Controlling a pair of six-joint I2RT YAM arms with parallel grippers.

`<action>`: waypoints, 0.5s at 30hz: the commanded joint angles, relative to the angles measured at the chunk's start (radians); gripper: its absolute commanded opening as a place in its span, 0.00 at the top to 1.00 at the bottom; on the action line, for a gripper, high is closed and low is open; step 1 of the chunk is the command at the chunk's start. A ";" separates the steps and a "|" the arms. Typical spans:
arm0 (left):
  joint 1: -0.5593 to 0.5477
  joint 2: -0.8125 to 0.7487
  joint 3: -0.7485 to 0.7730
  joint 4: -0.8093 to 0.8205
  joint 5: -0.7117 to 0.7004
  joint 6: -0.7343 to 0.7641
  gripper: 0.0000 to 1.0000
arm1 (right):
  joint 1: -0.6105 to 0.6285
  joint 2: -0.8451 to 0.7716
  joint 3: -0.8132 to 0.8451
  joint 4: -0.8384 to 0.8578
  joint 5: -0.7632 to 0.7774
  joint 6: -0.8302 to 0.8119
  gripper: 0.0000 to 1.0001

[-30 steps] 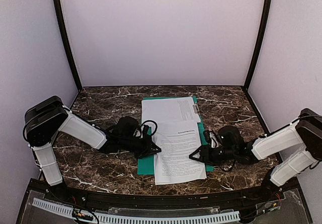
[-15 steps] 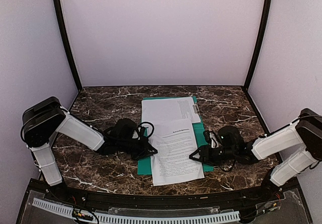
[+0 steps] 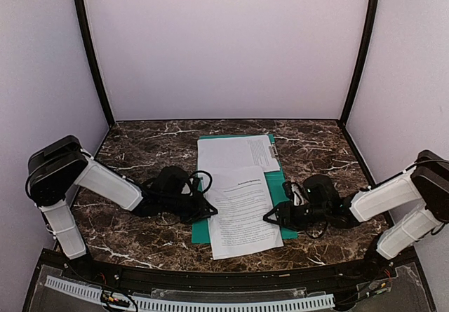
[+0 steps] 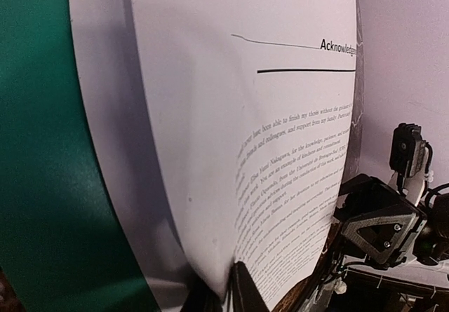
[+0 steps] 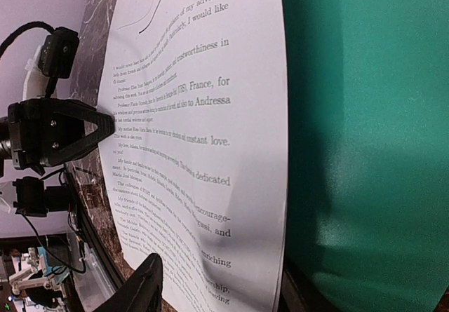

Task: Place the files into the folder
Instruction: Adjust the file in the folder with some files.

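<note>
The teal-green folder (image 3: 202, 231) lies flat at the table's middle. One white printed sheet (image 3: 235, 152) lies on its far half. A second sheet (image 3: 240, 210) lies skewed over its near half and overhangs the near edge. My left gripper (image 3: 209, 212) is shut on this sheet's left edge. In the left wrist view the sheet (image 4: 280, 151) rises out of the pinched jaws (image 4: 231, 294), with the green folder (image 4: 42, 151) to the left. My right gripper (image 3: 269, 218) is open at the sheet's right edge. Its fingers (image 5: 140, 287) straddle the sheet's edge (image 5: 210, 137) over the folder (image 5: 365, 151).
The dark marble table (image 3: 140, 151) is boxed in by pale walls at the back and both sides. A black rail (image 3: 210, 277) runs along the near edge. Each wrist view shows the other gripper across the sheet: the right one (image 4: 379, 231) and the left one (image 5: 59, 133).
The near sheet has slid a little to the left, drawn by my left gripper, which pulled back leftward. The right gripper has barely moved.
</note>
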 commanded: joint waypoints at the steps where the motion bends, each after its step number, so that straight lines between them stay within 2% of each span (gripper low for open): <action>1: 0.005 -0.058 -0.020 -0.030 -0.015 0.017 0.84 | 0.008 0.031 0.034 0.007 -0.005 -0.015 0.48; 6: 0.005 -0.119 -0.019 -0.101 -0.044 0.059 0.69 | 0.008 0.050 0.050 0.001 -0.010 -0.028 0.48; 10: 0.005 -0.175 -0.025 -0.176 -0.078 0.100 0.52 | 0.008 0.058 0.067 -0.015 -0.009 -0.042 0.48; 15: 0.005 -0.227 -0.037 -0.250 -0.107 0.134 0.42 | 0.008 0.071 0.080 -0.027 -0.004 -0.051 0.48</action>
